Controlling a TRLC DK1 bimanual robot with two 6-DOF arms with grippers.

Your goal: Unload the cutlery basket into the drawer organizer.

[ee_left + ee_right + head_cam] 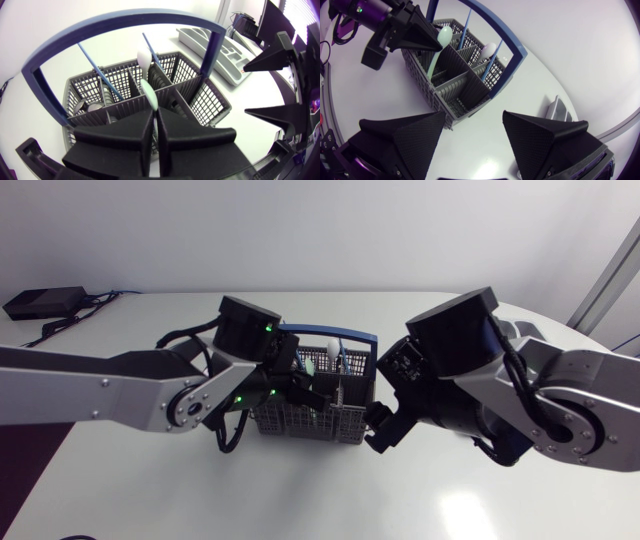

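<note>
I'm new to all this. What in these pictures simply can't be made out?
- Drawer organizer: the right arm hides it in the head view, and the right wrist view shows only a corner.
- What lies low in the basket: its mesh walls and dividers cover it in every view.
- Most of the pale green spoon: covered by the left claw in the left wrist view.
</note>
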